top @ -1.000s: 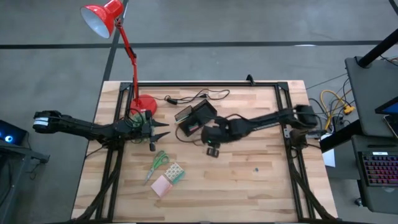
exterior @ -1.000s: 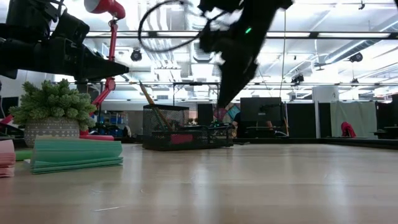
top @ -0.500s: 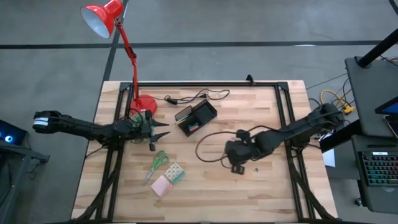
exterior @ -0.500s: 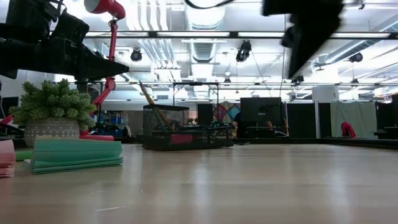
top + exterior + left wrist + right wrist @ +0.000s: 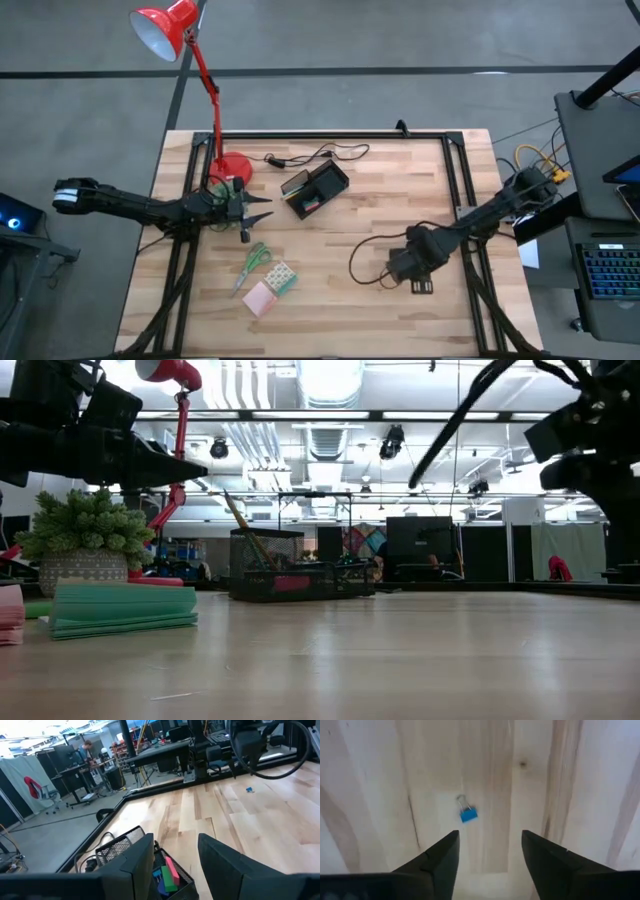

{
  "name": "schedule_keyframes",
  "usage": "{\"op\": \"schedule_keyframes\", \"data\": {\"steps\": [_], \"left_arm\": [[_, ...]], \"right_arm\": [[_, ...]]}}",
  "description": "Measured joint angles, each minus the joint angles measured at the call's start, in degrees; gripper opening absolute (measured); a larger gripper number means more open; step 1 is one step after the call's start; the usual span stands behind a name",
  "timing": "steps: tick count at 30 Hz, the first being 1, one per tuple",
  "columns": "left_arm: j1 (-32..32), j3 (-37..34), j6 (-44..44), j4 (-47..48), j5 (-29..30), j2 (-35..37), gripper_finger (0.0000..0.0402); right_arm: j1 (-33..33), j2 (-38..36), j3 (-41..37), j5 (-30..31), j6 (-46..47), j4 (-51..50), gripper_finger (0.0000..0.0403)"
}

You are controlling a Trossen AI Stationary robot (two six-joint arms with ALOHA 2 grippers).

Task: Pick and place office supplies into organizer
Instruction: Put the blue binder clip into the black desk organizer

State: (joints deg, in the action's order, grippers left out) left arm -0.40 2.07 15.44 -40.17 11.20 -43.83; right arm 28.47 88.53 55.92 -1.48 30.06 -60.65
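The black organizer [image 5: 315, 188] stands at the table's far middle, with coloured pieces inside it [image 5: 167, 872]. Green-handled scissors [image 5: 254, 262], a green-white patterned block [image 5: 281, 275] and a pink sticky-note pad [image 5: 260, 298] lie near the front left. A small blue binder clip [image 5: 467, 814] lies flat on the wood right below my right gripper [image 5: 490, 850], which points down, open, above the near right part of the table [image 5: 420, 286]. My left gripper [image 5: 258, 207] hovers left of the organizer, level, open and holding nothing.
A red desk lamp has its round base [image 5: 232, 166] at the far left, and a black cable [image 5: 315, 155] runs behind the organizer. A small potted plant [image 5: 85, 540] shows at the left in the low view. Bare wood lies between the organizer and the clip.
My right gripper has travelled from beside the organizer toward the table's right and near edge, tipping until it points straight down, and now hangs over the blue clip. Its cable loop has trailed along with it.
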Motion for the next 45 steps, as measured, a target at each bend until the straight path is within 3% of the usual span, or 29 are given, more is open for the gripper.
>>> {"op": "schedule_keyframes", "data": {"steps": [8,20,30,45], "left_arm": [[0.0,0.0,-0.1,0.0,0.0,0.0,0.0142],[0.0,0.0,-0.1,0.1,0.0,-0.3,0.0142],[0.0,0.0,-0.1,0.1,0.0,-0.3,0.0142],[0.0,0.0,-0.1,0.1,0.0,-0.3,0.0142]], "right_arm": [[2.1,0.5,-2.7,-1.9,-6.7,7.9,0.0239],[3.7,0.5,-7.0,-1.0,-8.7,9.4,0.0212],[3.6,0.6,-10.9,0.0,-10.7,17.0,0.0211],[3.6,2.1,-11.2,0.1,-13.6,17.5,0.0210]]}}
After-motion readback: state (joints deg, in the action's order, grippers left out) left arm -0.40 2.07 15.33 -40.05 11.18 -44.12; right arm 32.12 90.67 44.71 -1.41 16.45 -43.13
